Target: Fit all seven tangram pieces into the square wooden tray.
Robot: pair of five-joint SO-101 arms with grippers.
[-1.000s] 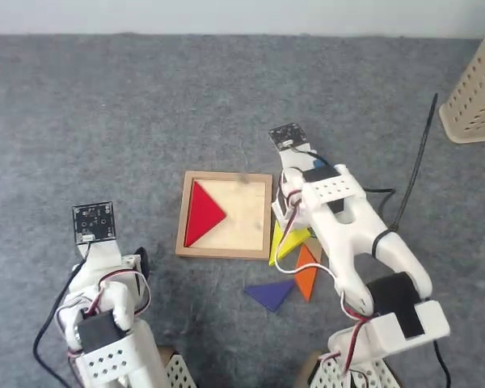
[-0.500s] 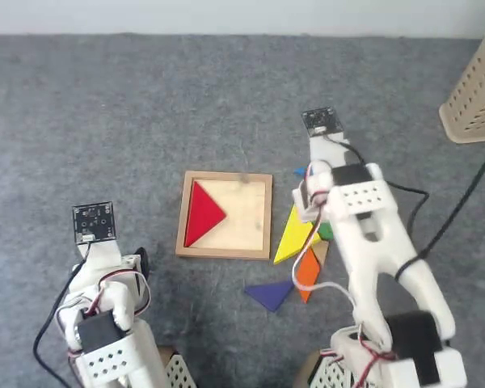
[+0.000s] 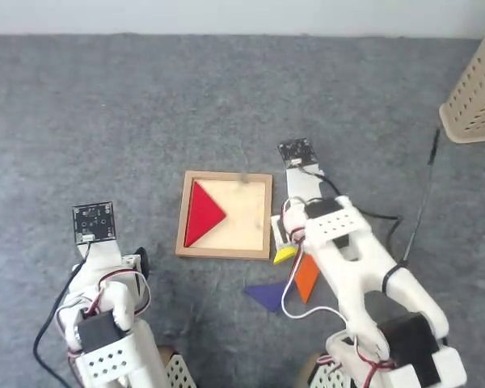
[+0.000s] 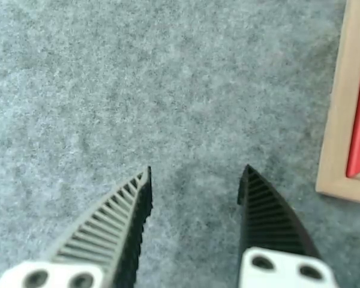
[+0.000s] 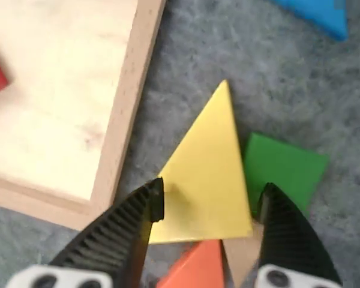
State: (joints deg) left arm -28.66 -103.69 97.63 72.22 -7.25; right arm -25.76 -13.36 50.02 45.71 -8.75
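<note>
My left claw (image 4: 198,170) is open: its 2 toothed fingers stand apart over bare grey tabletop (image 4: 108,72), gripping nothing, with the wooden tray (image 4: 333,120) beside them. Nearest the arm bases, the purple triangle (image 3: 271,293) lies flat on the tabletop. Just past it lies the orange triangle (image 5: 195,267), at the wide end of the yellow triangle (image 5: 210,150). My right claw (image 5: 213,186) is spread, 1 finger on each side of that wide end. I cannot tell whether they touch it. The yellow triangle lies just outside the tray, with the green square (image 5: 283,166) just beside it. Inside the tray, 1 red triangle (image 3: 202,212) lies against the side toward my left arm. The blue piece (image 5: 315,12) lies farther out. A slatted basket (image 3: 477,89) stands at the far right.
</note>
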